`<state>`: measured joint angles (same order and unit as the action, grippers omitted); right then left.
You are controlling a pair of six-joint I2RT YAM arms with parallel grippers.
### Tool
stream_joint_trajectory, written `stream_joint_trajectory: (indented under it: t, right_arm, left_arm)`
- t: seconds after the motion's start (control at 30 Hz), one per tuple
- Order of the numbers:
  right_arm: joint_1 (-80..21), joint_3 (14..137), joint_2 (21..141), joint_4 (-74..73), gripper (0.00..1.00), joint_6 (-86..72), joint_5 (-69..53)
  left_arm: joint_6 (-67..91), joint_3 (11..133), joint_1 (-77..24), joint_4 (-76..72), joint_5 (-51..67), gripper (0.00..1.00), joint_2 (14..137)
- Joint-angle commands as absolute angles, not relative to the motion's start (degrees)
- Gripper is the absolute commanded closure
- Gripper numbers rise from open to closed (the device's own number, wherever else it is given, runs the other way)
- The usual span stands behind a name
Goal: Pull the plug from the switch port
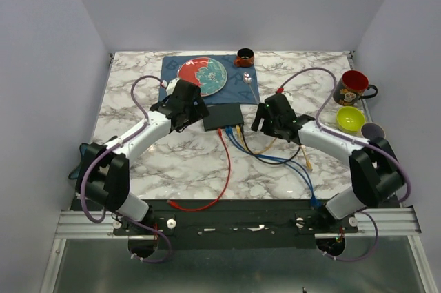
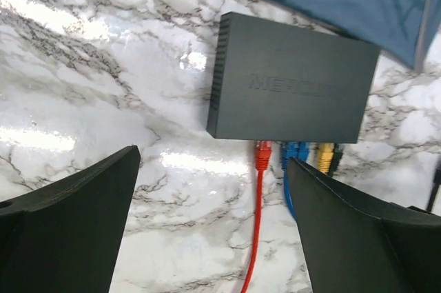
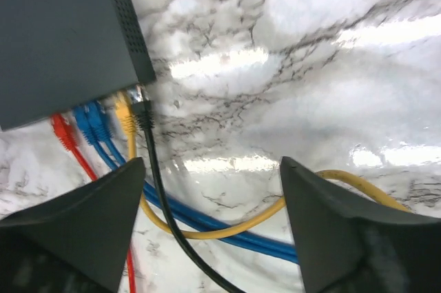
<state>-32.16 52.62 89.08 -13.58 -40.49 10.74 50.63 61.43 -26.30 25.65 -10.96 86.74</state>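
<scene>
The dark grey switch [image 1: 224, 116] lies flat at mid table, also in the left wrist view [image 2: 293, 86] and the right wrist view [image 3: 62, 38]. Along its near edge sit a red plug [image 2: 262, 155], two blue plugs [image 2: 295, 152], a yellow plug [image 2: 324, 156] and a black plug [image 3: 141, 112]. My left gripper [image 1: 187, 115] is open and empty, left of the switch; the red cable [image 2: 255, 231] lies on the table to its right. My right gripper [image 1: 265, 119] is open and empty, right of the switch, above the yellow [image 3: 227, 224], blue and black cables.
A blue placemat [image 1: 244, 83] behind the switch holds a red and teal plate [image 1: 203, 76]. A small brown cup [image 1: 244, 56] stands behind it. A red mug [image 1: 353, 88], a yellow-green bowl [image 1: 350, 119] and a grey cup [image 1: 373, 131] stand at the right edge.
</scene>
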Motion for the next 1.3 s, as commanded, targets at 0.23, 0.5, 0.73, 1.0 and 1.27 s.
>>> stream_joint_trajectory:
  t: [0.23,0.5,0.73,1.0,1.27]
  right_arm:
    - [-32.3,44.6,75.5,-1.4,0.0,-26.9,17.8]
    - [-31.3,47.6,77.5,-3.5,0.0,-31.5,15.0]
    - [-21.3,46.0,81.3,-5.0,0.0,-39.8,-6.6]
    - [-18.7,43.8,86.3,7.0,0.19,-41.8,-25.5]
    - [-19.2,38.5,90.3,10.5,0.82,-42.5,-22.6]
  left_arm:
    - [49.8,46.2,-27.6,-4.1,-11.4,0.01,71.8]
    - [46.1,57.5,-27.5,8.5,-5.6,0.01,79.9]
    - [49.3,61.1,-27.2,12.3,2.4,0.01,85.6]
    - [49.0,59.1,-27.2,8.0,6.8,0.13,89.1]
    - [48.5,57.6,-27.2,10.9,7.3,0.48,93.1]
